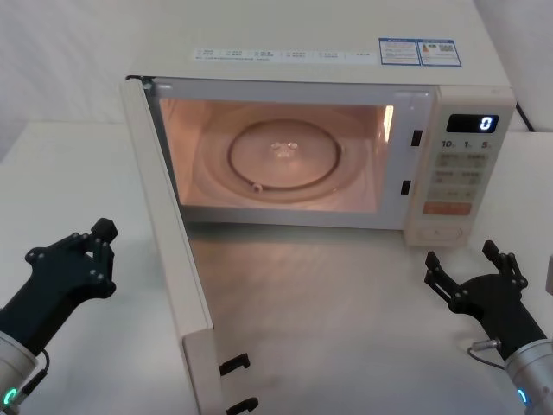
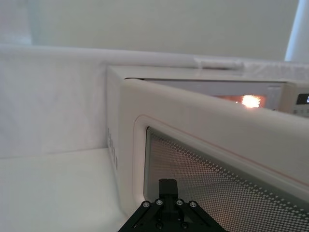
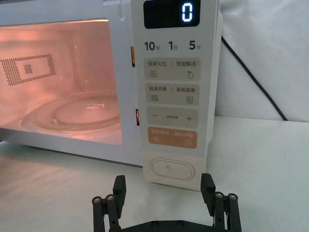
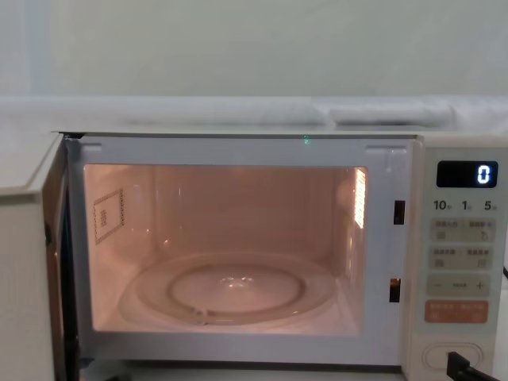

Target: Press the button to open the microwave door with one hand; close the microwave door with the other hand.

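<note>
White cloth is seen behind a pale desk (image 1: 346, 294), on which the microwave (image 1: 346, 60) is set with its cavity lit pink.

The microwave door (image 1: 168, 242) is swung fully out on its hinge at the oven's left side. From the head view its thin edge and two black latch hooks are seen. Its outer face with the dotted window and pink outline is shown by the left wrist view (image 2: 231, 169).

The left pincer (image 1: 97, 246) is held low over the desk, just outside the door's outer face and apart from it. Only its black tip is caught by its own wrist camera (image 2: 167, 191), with the door window straight ahead of it. Its fingers are closed.

The right pincer (image 1: 473, 264) is held over the desk a little before the control panel, with its fingers spread wide and nothing between them. In the right wrist view (image 3: 164, 186) the button (image 3: 172, 169) is framed directly ahead of the gap between the two fingers, untouched; the orange key (image 3: 173, 138) is seen just above it and the black display (image 3: 172, 13) with its white 0 at the panel's top. The glass turntable (image 4: 238, 290) is shown from the side in the chest view, and a dark finger tip is seen at the button (image 4: 452, 355).
</note>
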Controlling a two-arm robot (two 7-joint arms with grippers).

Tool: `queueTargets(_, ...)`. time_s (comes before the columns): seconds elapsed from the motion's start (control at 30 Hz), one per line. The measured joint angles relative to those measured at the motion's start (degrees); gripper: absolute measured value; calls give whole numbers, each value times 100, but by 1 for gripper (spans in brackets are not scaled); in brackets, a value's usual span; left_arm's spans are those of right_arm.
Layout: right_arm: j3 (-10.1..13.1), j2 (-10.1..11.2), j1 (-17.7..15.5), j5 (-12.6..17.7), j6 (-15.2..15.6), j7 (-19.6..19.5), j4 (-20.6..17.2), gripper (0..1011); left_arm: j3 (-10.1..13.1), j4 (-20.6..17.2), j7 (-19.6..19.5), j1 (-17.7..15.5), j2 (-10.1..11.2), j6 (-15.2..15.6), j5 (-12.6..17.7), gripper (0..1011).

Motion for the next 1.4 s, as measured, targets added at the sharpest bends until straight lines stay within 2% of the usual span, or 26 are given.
queueTargets(0.27,0,0,0,0,0,0,0,1002,-102,-76,-248,-37,233,279,-600,0)
queueTargets(0.4,0,0,0,0,0,0,0,1002,-39,-84,-365,-94,364,329,-722,0)
queueTargets(0.7,0,0,0,0,0,0,0,1002,189,-142,-600,-296,651,344,-873,0)
queueTargets(0.93,0,0,0,0,0,0,0,1002,318,-163,-703,-478,772,356,-1017,0)
queueTargets(1.4,0,0,0,0,0,0,0,1002,939,-54,-659,-1057,1005,535,-971,0)
